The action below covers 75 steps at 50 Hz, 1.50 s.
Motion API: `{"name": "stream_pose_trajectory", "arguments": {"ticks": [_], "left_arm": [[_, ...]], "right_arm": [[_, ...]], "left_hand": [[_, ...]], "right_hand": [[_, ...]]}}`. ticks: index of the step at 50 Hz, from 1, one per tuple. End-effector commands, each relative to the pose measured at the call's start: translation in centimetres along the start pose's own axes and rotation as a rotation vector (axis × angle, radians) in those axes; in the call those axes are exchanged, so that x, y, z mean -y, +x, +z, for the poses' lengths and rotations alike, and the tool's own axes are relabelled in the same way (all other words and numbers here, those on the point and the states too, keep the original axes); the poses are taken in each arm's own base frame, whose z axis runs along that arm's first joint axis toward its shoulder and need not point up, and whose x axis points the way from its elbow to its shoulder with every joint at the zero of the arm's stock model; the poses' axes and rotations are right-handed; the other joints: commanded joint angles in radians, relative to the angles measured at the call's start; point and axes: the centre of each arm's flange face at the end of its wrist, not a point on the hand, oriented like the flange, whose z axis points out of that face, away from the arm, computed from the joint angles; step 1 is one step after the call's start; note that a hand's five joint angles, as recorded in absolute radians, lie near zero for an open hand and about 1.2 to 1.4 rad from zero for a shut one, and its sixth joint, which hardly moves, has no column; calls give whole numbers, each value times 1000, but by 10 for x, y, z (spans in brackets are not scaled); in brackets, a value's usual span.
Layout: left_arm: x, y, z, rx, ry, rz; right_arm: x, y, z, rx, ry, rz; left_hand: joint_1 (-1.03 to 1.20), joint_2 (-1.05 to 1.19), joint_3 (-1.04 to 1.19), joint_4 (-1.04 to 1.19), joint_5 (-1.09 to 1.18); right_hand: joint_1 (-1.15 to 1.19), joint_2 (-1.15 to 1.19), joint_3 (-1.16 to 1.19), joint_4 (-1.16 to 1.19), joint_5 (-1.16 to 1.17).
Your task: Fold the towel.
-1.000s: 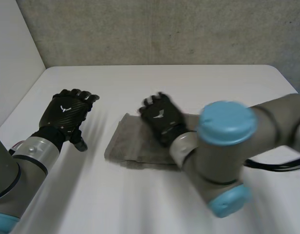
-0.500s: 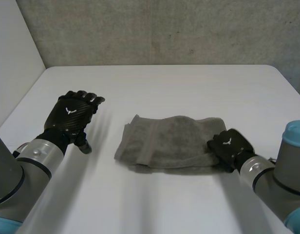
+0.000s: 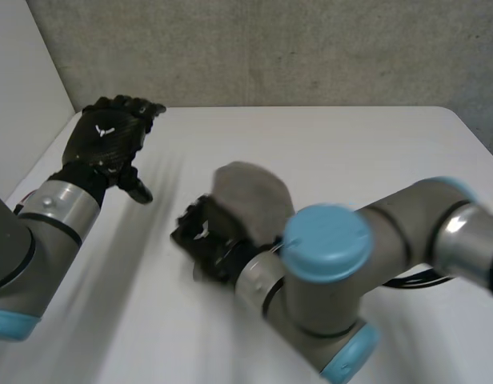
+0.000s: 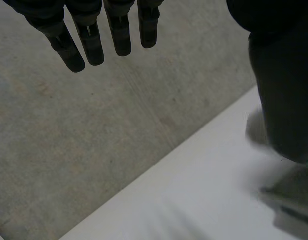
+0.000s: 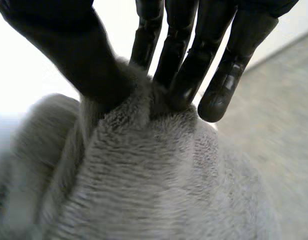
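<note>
**Right hand pinching the towel, left hand open and clear of it**

On my head view the right hand (image 3: 205,236) sits just left of centre frame, low over the white surface (image 3: 366,144). The grey towel (image 3: 250,196) is bunched against it and rises in a rounded hump just above and to the right of the hand. The right arm (image 3: 326,248) comes in from the lower right, and its light-blue cap sits just right of the hand, below centre frame.

The right wrist view gives me the grip. The right hand (image 5: 189,55) has its fingers and thumb pressed together on a raised fold of the towel (image 5: 159,190), pinching the cloth between them. The rest of the towel bulges beneath the palm.

The left hand (image 3: 106,138) is at the upper left of the head view, over the far left corner of the surface and well apart from the towel. In its own wrist view the left hand (image 4: 89,42) has its fingers straight and relaxed, holding nothing. The grey wall (image 4: 94,140) lies beyond the fingertips.
</note>
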Motion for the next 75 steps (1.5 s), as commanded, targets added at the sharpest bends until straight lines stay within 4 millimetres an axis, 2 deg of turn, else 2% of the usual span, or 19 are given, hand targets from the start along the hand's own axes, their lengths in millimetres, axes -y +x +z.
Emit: {"name": "stream_pose_trajectory", "arguments": {"ticks": [1, 5, 10, 13, 18, 21, 26, 33, 36, 38, 39, 41, 44, 49, 50, 52, 57, 65, 75], "left_arm": [[0, -2, 11, 18, 2, -81], [-3, 9, 14, -11, -7, -102], [-20, 44, 14, -87, -71, -122], [-26, 52, 14, -98, -95, -122], [-55, 85, 12, -145, -188, -116], [-64, 91, 12, -152, -214, -112], [-98, 102, 4, -161, -345, -91], [-110, 105, -3, -173, -406, -89], [-103, 103, -3, -170, -396, -95], [-78, 99, -1, -163, -338, -98], [-78, 99, -1, -163, -338, -98], [-48, 93, 1, -152, -256, -106], [-32, 90, 3, -146, -211, -109], [32, 73, 0, -110, -65, -141], [32, 73, 0, -110, -65, -141], [45, 67, -3, -98, -50, -148], [88, 45, -12, -23, -31, -207], [100, 20, -18, 82, -84, -250], [100, 15, -18, 96, -89, -251]], "right_arm": [[5, 1, -5, 8, 12, 2], [13, 21, -17, -40, 23, 41], [-2, 69, -41, -168, -23, 236], [-5, 79, -47, -198, -32, 291], [-41, 103, -58, -272, -118, 449], [-60, 97, -54, -258, -175, 477], [-88, 84, -43, -218, -260, 521], [-105, 75, -39, -154, -371, 578], [-103, 78, -40, -153, -377, 586], [-89, 90, -42, -174, -347, 581], [-89, 90, -42, -174, -346, 581], [-65, 112, -49, -229, -272, 581], [-54, 124, -55, -262, -237, 590], [-14, 170, -82, -422, -103, 635], [-14, 170, -82, -423, -103, 635], [1, 196, -103, -549, -45, 641], [12, 221, -126, -715, -19, 624], [11, 228, -137, -803, -97, 626], [12, 227, -139, -788, -139, 636]], "left_hand": [[-81, -76, -63, -80, -214], [-81, -76, -63, -80, -214], [-78, -73, -60, -78, -211], [-78, -73, -60, -78, -211], [-75, -70, -57, -75, -208], [-75, -70, -57, -75, -208], [-69, -64, -51, -69, -202], [-64, -58, -45, -63, -196], [-64, -58, -45, -63, -196], [-66, -61, -48, -66, -199], [-66, -61, -48, -66, -199], [-72, -67, -54, -72, -205], [-75, -70, -57, -75, -208], [-78, -73, -60, -78, -211], [-78, -73, -60, -78, -211], [-78, -73, -60, -78, -211], [-81, -76, -63, -80, -214], [-81, -76, -63, -80, -214], [-81, -76, -63, -80, -214]], "right_hand": [[-942, -929, -952, -951, -942], [-942, -929, -952, -951, -942], [-942, -929, -952, -951, -942], [-942, -929, -952, -951, -942], [-942, -929, -952, -951, -942], [-942, -929, -952, -951, -942], [-942, -929, -952, -951, -942], [-942, -929, -952, -951, -942], [-942, -929, -952, -951, -942], [-942, -929, -952, -951, -942], [-942, -929, -952, -951, -942], [-942, -929, -952, -951, -942], [-942, -929, -952, -951, -942], [-942, -929, -952, -951, -942], [-942, -929, -952, -951, -942], [-942, -929, -952, -951, -942], [-942, -929, -952, -951, -942], [-942, -929, -952, -951, -942], [-942, -929, -952, -951, -942]]}}
